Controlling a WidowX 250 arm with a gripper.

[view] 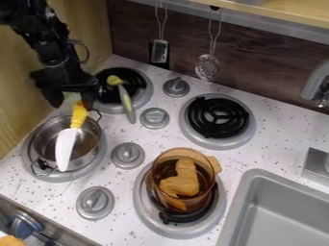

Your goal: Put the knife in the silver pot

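Camera view — the claw (73, 102) has let go of the yellow-handled knife (66, 143) over the silver pot (46, 137).

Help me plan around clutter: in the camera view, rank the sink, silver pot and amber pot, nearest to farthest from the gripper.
1. Silver pot, just below the gripper
2. Amber pot, lower middle
3. Sink, lower right of the view

We've got a matte black jointed robot arm (48, 43), chunky segments, small pale glints up top, one thin dark cable loop (83, 50) bowing off its side. We note a black, blocky two-finger gripper (76, 100), wide-bodied; finer markings too dark to tell.
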